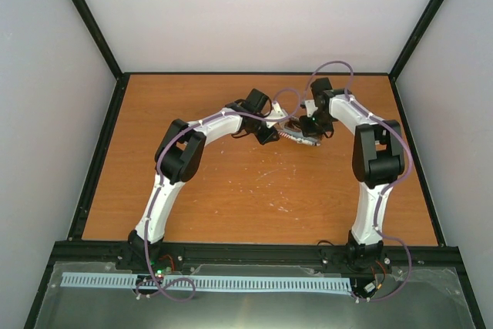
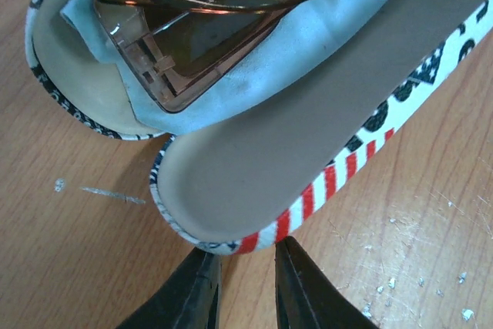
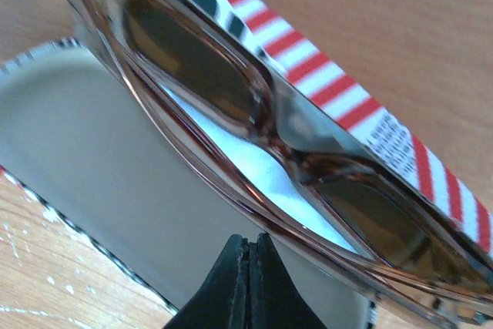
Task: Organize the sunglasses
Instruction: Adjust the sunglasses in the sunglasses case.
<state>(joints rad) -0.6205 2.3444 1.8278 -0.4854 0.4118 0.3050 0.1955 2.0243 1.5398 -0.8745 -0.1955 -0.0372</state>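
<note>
The sunglasses [image 2: 192,36] have a reddish-brown frame and lie folded on a light blue cloth [image 2: 308,28] in the open flag-patterned case [image 2: 308,144]. The case sits at the table's back middle [image 1: 299,138]. My left gripper [image 2: 248,256] is open by a narrow gap, its tips right at the rim of the case's open lid, holding nothing. My right gripper [image 3: 248,238] is shut and empty, its tip just beside the sunglasses [image 3: 262,113], over the grey lid lining [image 3: 92,159]. In the top view the two grippers, left [image 1: 269,135] and right [image 1: 312,132], flank the case.
The wooden table [image 1: 231,190] has white scuff marks near its middle. Black frame posts and grey walls stand at the left, right and back edges. Both arms reach inward and meet at the case.
</note>
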